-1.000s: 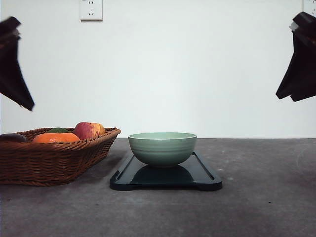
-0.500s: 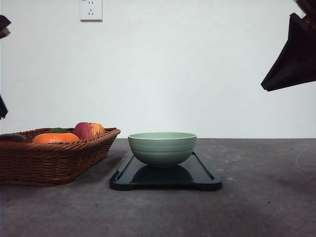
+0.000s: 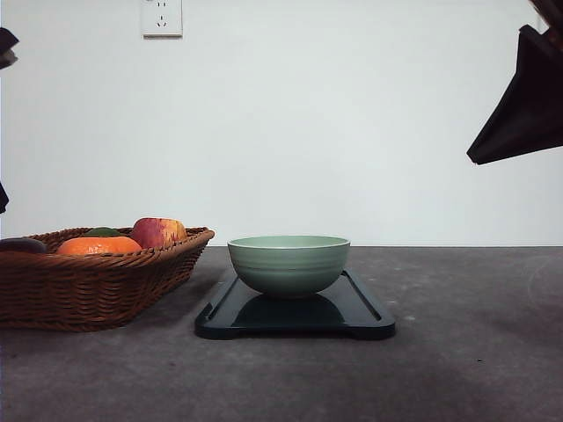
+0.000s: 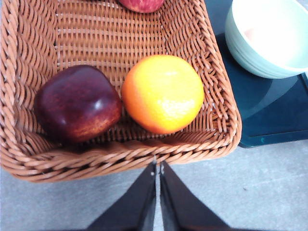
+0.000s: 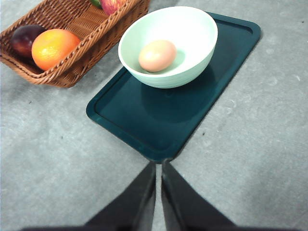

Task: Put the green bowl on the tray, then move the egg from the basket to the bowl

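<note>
The egg (image 5: 157, 55) – light, smooth and fragile, best cradled gently around its middle – lies in the green bowl (image 5: 168, 44) on the tray (image 5: 192, 110), while both the left hand (image 4: 158, 166) and right hand (image 5: 159, 166) hang pinched closed, holding nothing.

You saw the tray (image 3: 361, 315) lying at the table's (image 3: 475, 352) centre, with the bowl (image 3: 289, 264) standing on its rear half; the egg (image 5: 157, 55) lay inside the bowl; the basket (image 3: 88, 286) sat just left of the tray; in it an orange (image 4: 162, 93) lay beside a plum (image 4: 77, 103), and an apple (image 3: 158, 232) lay behind them.
</note>
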Controlling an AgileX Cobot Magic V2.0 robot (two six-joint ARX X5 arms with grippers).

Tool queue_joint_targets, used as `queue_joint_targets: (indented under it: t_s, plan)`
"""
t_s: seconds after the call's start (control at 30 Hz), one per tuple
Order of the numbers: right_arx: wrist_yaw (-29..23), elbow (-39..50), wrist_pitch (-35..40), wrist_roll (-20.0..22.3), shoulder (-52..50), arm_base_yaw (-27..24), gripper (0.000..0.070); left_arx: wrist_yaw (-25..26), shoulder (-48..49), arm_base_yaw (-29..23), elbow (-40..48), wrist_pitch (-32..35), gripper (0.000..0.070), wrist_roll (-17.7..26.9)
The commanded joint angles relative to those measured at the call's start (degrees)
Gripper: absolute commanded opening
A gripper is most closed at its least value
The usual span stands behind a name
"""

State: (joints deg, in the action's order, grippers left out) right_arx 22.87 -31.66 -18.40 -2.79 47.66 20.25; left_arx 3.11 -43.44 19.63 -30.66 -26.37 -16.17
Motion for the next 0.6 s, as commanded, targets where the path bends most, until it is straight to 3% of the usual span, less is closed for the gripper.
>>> queue_joint_targets:
  t_s: [0.0, 0.27, 0.57]
  plan:
    - [0.2, -0.3, 0.7, -0.2, 0.2, 0.3, 0.0012, -0.3, 1.7, -1.2, 0.4, 1.2, 0.0000, 4.5]
    - [0.2, -0.3, 3.0, -0.2, 0.2, 0.3, 0.0012, -0.2, 20.4, -11.4, 14.1, 13.8, 0.0000, 8.1]
    - [0.2, -0.3, 3.4, -0.2, 0.2, 0.3, 0.0012, -0.2, 37.1, -20.0, 23.7, 15.3, 0.0000, 8.2]
